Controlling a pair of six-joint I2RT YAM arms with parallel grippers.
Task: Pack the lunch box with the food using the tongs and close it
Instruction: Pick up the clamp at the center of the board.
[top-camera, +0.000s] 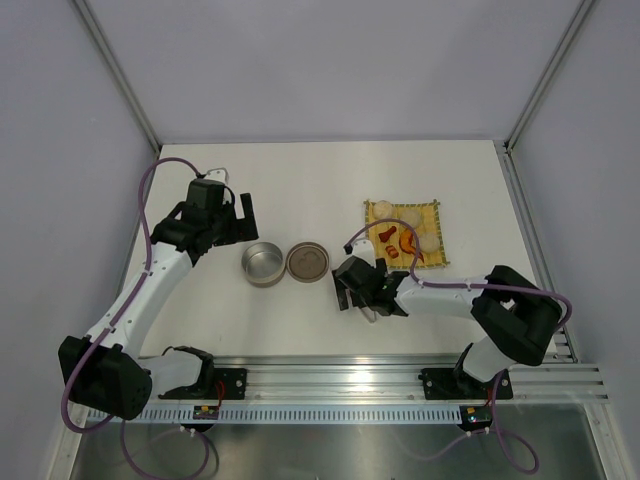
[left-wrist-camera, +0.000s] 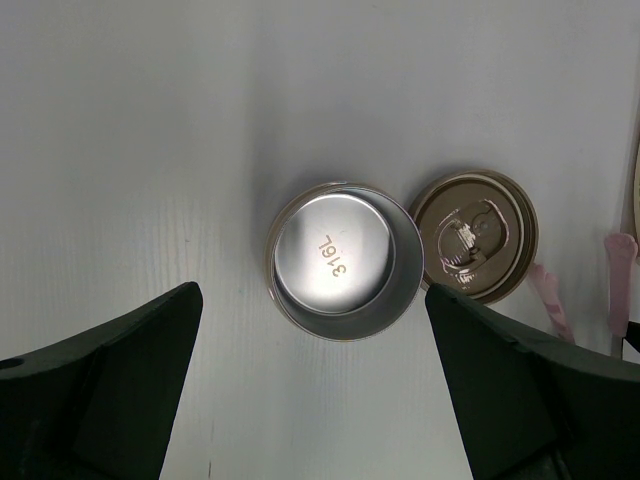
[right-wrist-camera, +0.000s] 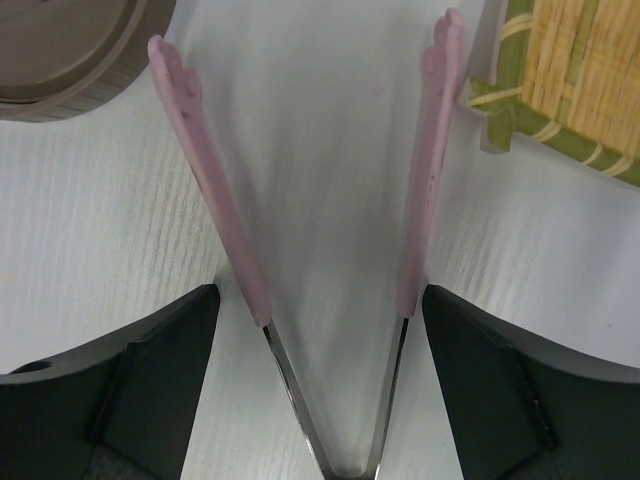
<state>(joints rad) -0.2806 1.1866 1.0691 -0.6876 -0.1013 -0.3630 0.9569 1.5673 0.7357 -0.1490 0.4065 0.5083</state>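
The open silver lunch box (top-camera: 262, 264) (left-wrist-camera: 345, 262) stands empty on the table, its brownish lid (top-camera: 308, 262) (left-wrist-camera: 475, 235) (right-wrist-camera: 60, 50) lying just to its right. The food (top-camera: 405, 240), cream balls with red-brown and orange pieces, sits on a yellow woven mat (top-camera: 432, 212) (right-wrist-camera: 580, 80). The tongs (right-wrist-camera: 205, 180) (left-wrist-camera: 548, 295), pink-tipped on metal arms, spread in a V between the fingers of my right gripper (top-camera: 360, 295) (right-wrist-camera: 320, 295). That gripper is open, with a gap on the left side. My left gripper (top-camera: 245, 222) (left-wrist-camera: 312, 290) hovers open and empty just left of the lunch box.
Grey walls with metal posts (top-camera: 125, 85) enclose the white table. A metal rail (top-camera: 330, 375) runs along the near edge by the arm bases. The mat's corner lies close to the right tong tip (right-wrist-camera: 445, 60).
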